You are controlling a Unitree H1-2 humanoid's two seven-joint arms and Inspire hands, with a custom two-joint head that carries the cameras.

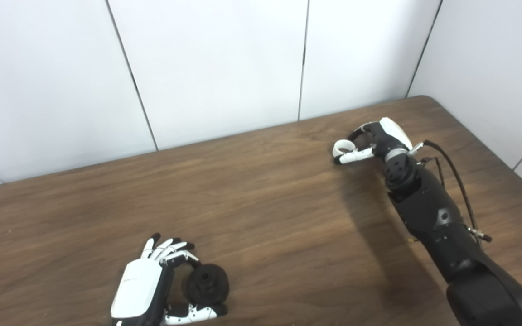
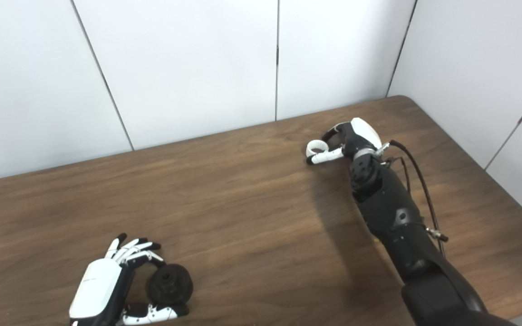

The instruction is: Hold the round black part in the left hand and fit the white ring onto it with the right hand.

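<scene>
dark wooden table point(image 1: 261, 190) under white wall panels point(image 1: 215, 63), meeting in a corner at far right. near the front edge, left robot hand point(image 1: 152, 283) curled round the round black part point(image 1: 206, 284), wrist cut off by the frame. far right, right robot hand point(image 1: 372, 142) pinching the white ring point(image 1: 344, 146); contact with the table hard to make out.

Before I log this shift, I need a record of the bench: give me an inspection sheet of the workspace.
Surface: brown wooden table, bare in the middle.
Job's things: round black part at the near left; white ring at the far right.
Clutter: nothing seen.
Hands: left hand cupped around the black part; right hand at the ring, grip unclear.
Cables: black cable looping along the right forearm.
Surroundings: white wall panels behind the table and to its right.
</scene>
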